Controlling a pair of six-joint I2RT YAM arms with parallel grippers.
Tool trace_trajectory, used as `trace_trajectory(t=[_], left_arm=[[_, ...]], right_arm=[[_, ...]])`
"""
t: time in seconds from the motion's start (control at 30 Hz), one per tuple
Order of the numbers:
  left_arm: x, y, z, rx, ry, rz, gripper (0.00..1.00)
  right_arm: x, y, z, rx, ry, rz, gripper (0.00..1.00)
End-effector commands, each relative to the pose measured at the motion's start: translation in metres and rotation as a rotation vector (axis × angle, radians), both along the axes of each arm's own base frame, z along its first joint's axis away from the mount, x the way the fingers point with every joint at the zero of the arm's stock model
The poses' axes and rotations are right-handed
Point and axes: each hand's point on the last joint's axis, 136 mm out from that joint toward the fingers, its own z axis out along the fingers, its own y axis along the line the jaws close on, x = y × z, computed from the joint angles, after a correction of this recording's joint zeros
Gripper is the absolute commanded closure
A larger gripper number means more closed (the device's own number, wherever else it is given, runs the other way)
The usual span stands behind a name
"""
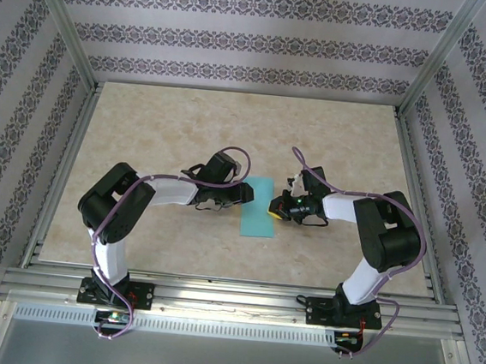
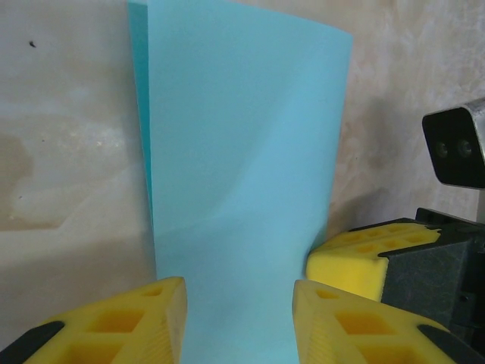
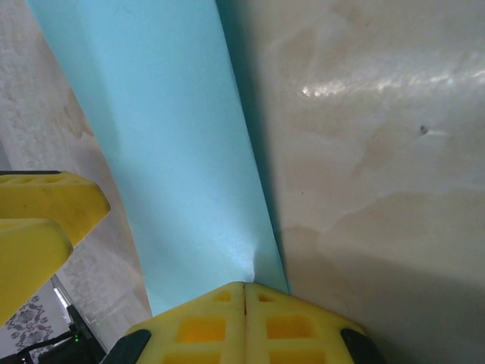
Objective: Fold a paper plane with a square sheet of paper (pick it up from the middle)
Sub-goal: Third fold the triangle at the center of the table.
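Observation:
The square sheet of paper (image 1: 258, 207) lies folded into a turquoise rectangle on the table between both arms. It runs away from the fingers as a tall strip (image 2: 242, 152), with a second layer peeking out along its left edge. My left gripper (image 2: 239, 318) stands open over the sheet's near end, one yellow finger on each side and bare paper between them. My right gripper (image 3: 244, 292) is shut, its tips meeting on the sheet (image 3: 167, 152) at its right edge, where the paper shows a small dimple. In the top view the left gripper (image 1: 240, 194) and right gripper (image 1: 277, 208) flank the sheet.
The beige marbled table (image 1: 180, 124) is ringed by metal rails and patterned walls. The right gripper's yellow fingers (image 2: 356, 262) sit close beside my left ones. The left gripper's fingers (image 3: 38, 220) show at the right wrist view's left edge.

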Motion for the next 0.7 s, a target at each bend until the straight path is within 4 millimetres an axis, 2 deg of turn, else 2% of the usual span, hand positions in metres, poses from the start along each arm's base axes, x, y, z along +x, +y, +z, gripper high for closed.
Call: trace_trajectory(t=[0.0,0.13,0.43,0.67], left_arm=[[0.002,0.015,-0.007,0.065,0.028,0.033,0.58],[0.000,0.020,-0.009,0.093,0.036,0.032,0.57],[-0.001,0.008,-0.012,0.038,0.056,0.016,0.58],[-0.002,0.008,-0.013,0.036,0.062,0.013,0.61]], right_arm=[[-0.028,-0.020,-0.038,-0.117,0.126,-0.025,1.00],[-0.027,-0.019,-0.038,-0.116,0.126,-0.024,1.00],[-0.025,-0.017,-0.036,-0.105,0.125,-0.021,1.00],[-0.025,-0.017,-0.036,-0.100,0.125,-0.021,1.00]])
